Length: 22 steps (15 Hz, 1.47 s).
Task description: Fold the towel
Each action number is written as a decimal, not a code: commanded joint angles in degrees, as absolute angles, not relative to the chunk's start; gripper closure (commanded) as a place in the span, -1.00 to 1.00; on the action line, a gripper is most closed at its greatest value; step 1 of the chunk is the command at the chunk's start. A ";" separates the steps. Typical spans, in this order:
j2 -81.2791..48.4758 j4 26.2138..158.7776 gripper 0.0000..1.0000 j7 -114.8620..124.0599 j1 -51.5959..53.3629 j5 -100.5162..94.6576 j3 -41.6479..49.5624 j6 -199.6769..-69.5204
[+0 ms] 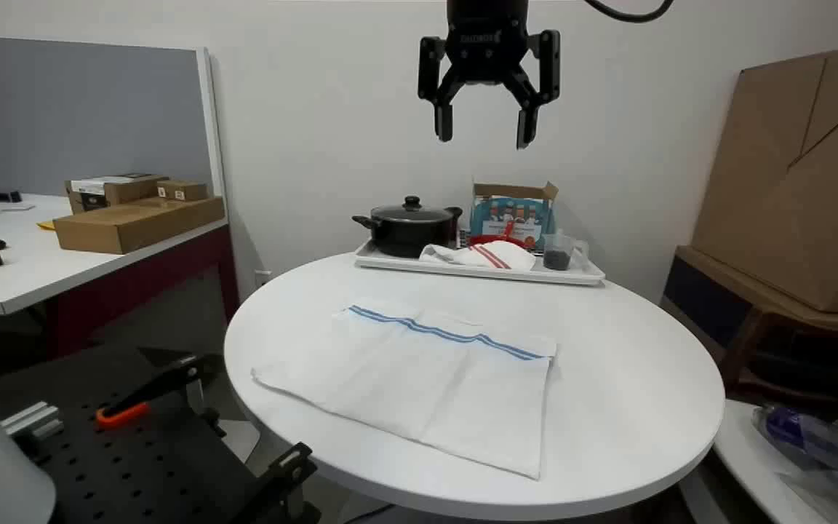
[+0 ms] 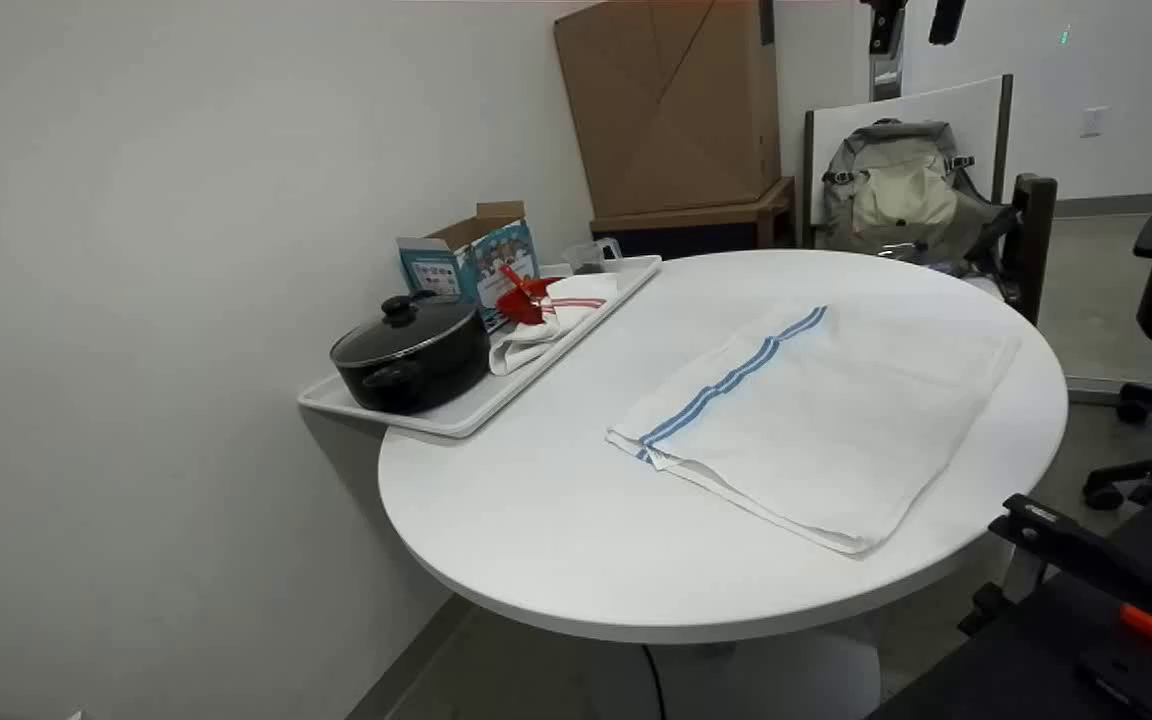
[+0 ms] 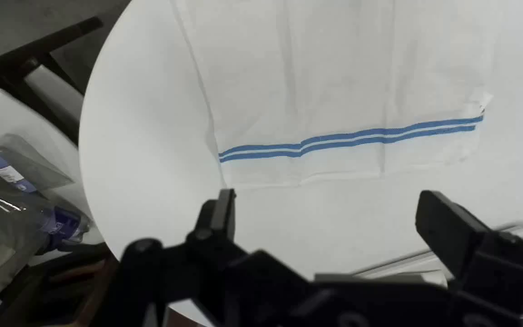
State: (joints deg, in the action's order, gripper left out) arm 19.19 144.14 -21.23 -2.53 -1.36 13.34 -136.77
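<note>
The towel (image 1: 419, 393), thin and white with a narrow blue double stripe, lies spread on the round white table (image 1: 637, 407). Its striped end faces the tray side, and a few soft creases cross it. Along one side of the towel (image 2: 826, 430), layered edges and a small turned-up corner show in an exterior view. My gripper (image 1: 484, 140) hangs high above the table, well clear of the cloth, with its jaws wide apart and nothing between them. In the wrist view the towel (image 3: 334, 72) is beyond the gripper (image 3: 327, 197), its far part cut off by the frame.
At the table's wall side a white tray (image 1: 390, 260) carries a black lidded pot (image 1: 410, 227), a white-and-red cloth (image 1: 488, 256), a red utensil (image 2: 526, 300), a clear cup (image 1: 559, 252) and an open box (image 1: 510, 218). Black clamps (image 1: 284, 473) stand near the table's edge.
</note>
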 commanded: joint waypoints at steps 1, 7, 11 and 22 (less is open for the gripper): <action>19.16 144.07 -1.00 -21.43 -3.28 -1.03 12.57 -136.63; 19.16 144.07 -1.00 -21.43 -3.28 -1.03 12.57 -136.63; 18.11 147.92 -1.00 -20.13 -3.76 -0.54 12.74 -142.66; -15.56 144.73 -1.00 -19.69 -7.68 5.39 11.08 -162.46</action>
State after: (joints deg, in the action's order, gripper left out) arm -4.45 151.36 -20.20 -4.78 3.72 13.00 -161.00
